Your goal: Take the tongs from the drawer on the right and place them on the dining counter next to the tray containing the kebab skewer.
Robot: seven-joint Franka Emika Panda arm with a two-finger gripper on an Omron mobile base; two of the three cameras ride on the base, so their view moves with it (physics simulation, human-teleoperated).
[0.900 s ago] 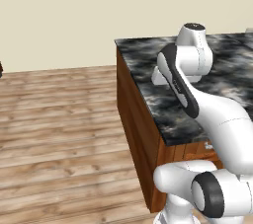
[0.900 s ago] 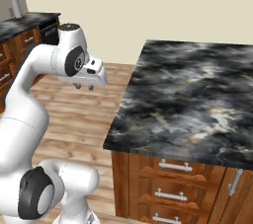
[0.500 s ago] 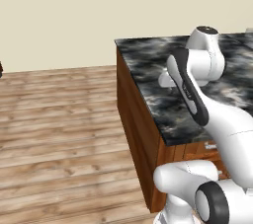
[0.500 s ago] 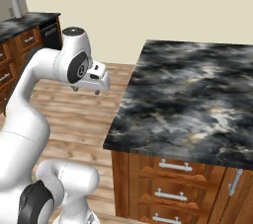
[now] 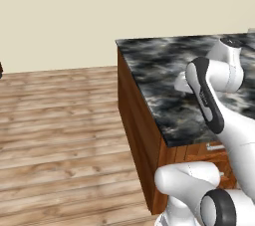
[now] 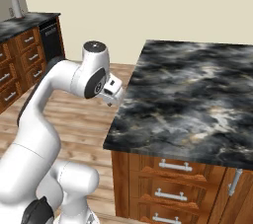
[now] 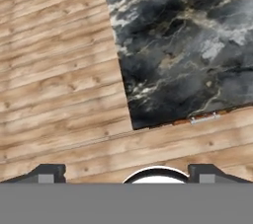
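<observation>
The dining counter [image 6: 197, 85] is a glossy black marbled slab on a reddish-brown wooden base; its top is bare where it shows. My gripper [image 7: 127, 174] is open, its two dark fingertips wide apart with nothing between them. In the hand view it hangs over the wooden floor beside the dining counter [image 7: 188, 35] corner. In the right base view the gripper [image 6: 112, 94] sits just off the slab's near-left edge, at about its height. The dining counter [image 5: 164, 70] stands right of centre in the left base view. The tongs, the tray and the kebab skewer are out of view.
Shut drawers [image 6: 173, 168] with silver handles line the counter's front, and one handle [image 7: 203, 117] shows from the hand. Kitchen cabinets [image 6: 20, 55] with a dark worktop stand at the far left. Open wooden floor [image 5: 60, 120] lies left of the counter.
The arm has swung the hand to the right, closer to the counter's near-left edge. The base views have not shifted.
</observation>
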